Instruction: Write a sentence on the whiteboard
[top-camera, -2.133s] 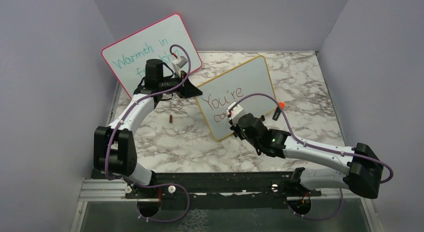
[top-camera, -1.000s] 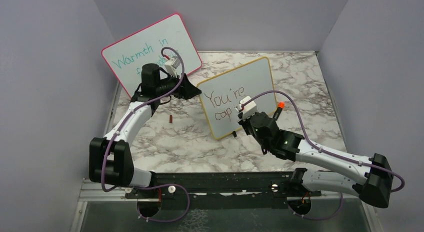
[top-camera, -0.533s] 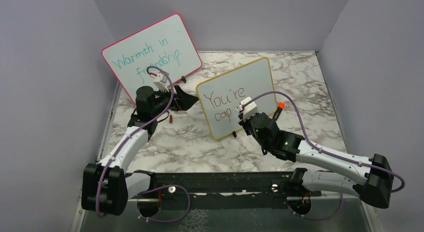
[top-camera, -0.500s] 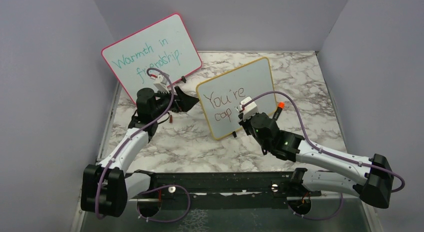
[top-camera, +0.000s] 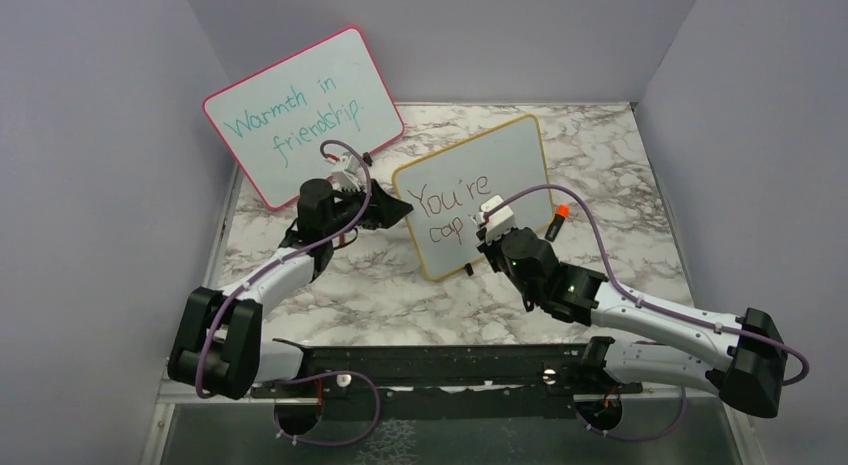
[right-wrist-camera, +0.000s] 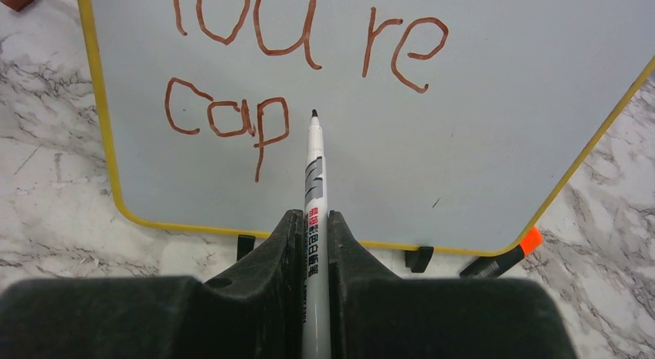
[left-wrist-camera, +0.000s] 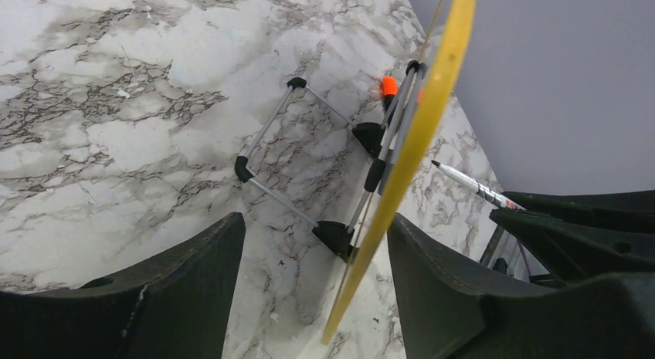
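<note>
**Top view.** Left claw [top-camera: 397,211] sits at the left edge of the whiteboard [top-camera: 505,170]; its gape cannot be judged from here. Right claw [top-camera: 482,232] is in front of the whiteboard's lower middle. The sentence [top-camera: 452,198], so far "You're / cap", lies just left of and above the right claw. A pink board [top-camera: 300,100] stands behind the left claw, apart from it. A pen [top-camera: 557,220] with an orange tip lies right of the right claw on the table [top-camera: 350,285], at the whiteboard's foot.

**Left wrist.** Fingers are spread wide and hold nothing. The whiteboard's yellow frame runs edge-on between them, nearer the right finger; whether it touches cannot be told. The wire stand [left-wrist-camera: 266,127] shows ahead of the claw.

**Right wrist.** Fingers are pinched tight on a marker [right-wrist-camera: 315,181] that points straight ahead. Its tip is at the white surface just right of the "p" in "cap"; whether it touches cannot be told. The frame's bottom edge crosses just ahead of the fingertips.
</note>
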### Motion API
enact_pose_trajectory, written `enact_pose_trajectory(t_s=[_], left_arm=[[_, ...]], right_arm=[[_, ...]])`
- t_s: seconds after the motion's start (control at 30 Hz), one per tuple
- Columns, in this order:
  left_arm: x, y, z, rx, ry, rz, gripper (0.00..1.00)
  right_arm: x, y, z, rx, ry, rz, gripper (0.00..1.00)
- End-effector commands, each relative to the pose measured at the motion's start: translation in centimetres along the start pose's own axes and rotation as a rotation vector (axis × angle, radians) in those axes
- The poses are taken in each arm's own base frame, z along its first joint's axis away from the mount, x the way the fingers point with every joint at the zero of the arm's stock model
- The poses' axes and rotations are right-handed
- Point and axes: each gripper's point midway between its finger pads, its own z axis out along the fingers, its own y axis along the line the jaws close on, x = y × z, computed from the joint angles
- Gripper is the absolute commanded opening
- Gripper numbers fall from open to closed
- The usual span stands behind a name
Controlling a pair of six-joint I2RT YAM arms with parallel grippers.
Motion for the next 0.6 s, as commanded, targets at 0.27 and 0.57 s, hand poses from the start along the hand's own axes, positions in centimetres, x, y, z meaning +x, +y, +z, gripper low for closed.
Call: enact_pose_trajectory(t_s=[0.27, 0.57], left_arm=[[0.0, -1.4, 2.8, 0.172, 0.079, 0.019, 0.4], [0.1, -0.1, 1.1, 0.285, 0.17, 0.01, 0.19]], right_arm=[[0.0, -0.6, 0.1, 0.026, -0.018, -0.003, 0.01], [0.2, 0.2, 0.2, -0.017, -0.013, -0.028, 0.01]])
